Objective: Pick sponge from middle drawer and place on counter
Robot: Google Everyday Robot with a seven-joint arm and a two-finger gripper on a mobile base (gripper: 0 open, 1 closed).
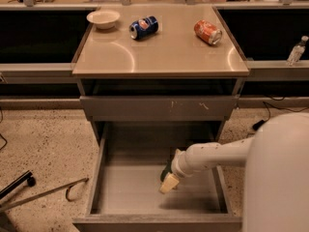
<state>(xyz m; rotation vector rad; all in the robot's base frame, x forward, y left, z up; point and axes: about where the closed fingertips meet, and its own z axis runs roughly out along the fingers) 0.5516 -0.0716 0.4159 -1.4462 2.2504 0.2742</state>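
Note:
The middle drawer (pixel 125 190) is pulled open below the counter (pixel 159 52), a glossy tan top on the grey cabinet. The sponge (pixel 166 170) lies in the right half of the drawer; only a dark green part shows, the rest is hidden behind my gripper. My gripper (pixel 168 179) reaches in from the right on a white arm and sits right at the sponge, low over the drawer floor. I cannot tell whether it grips the sponge.
On the counter are a white bowl (pixel 103 18), a blue can (pixel 144 27) and an orange can (pixel 208 32), both lying on their sides. The shut drawer front (pixel 159 108) is above the open drawer. A metal rod (pixel 46 193) lies on the floor at left.

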